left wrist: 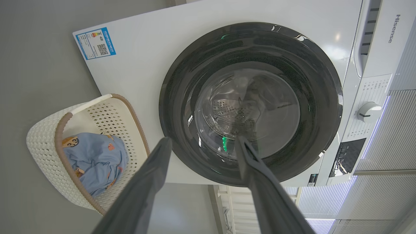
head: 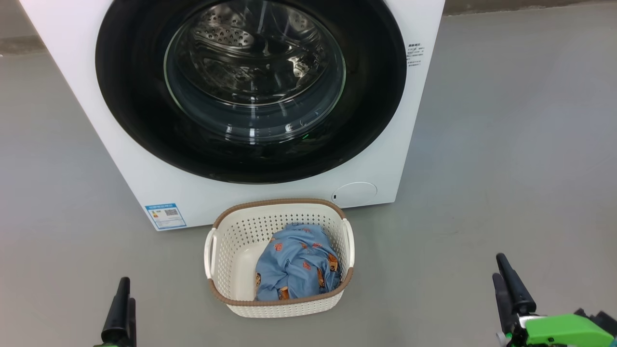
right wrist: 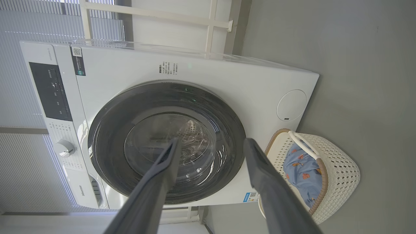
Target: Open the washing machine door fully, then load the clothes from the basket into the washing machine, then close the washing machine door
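The white washing machine (head: 125, 159) stands ahead with its round black door (head: 144, 120) shut; steel drum holes show through the glass. In front of it on the floor sits the cream basket (head: 226, 241) holding light blue clothes (head: 294, 262) with orange patches. My left gripper (head: 123, 308) hangs low at the basket's left and my right gripper (head: 508, 284) low at its right, both well short of the machine. In the wrist views each pair of fingers (left wrist: 143, 182) (right wrist: 156, 182) is spread wide and empty, pointing at the door (left wrist: 182, 107) (right wrist: 107, 143). The basket (left wrist: 42, 152) (right wrist: 341, 172) shows there too.
Bare grey floor (head: 506, 144) lies on both sides of the machine and around the basket. A blue sticker (head: 165, 216) and a round cap (head: 355, 193) sit low on the machine's front. Its control panel and knob (left wrist: 369, 112) are at the top.
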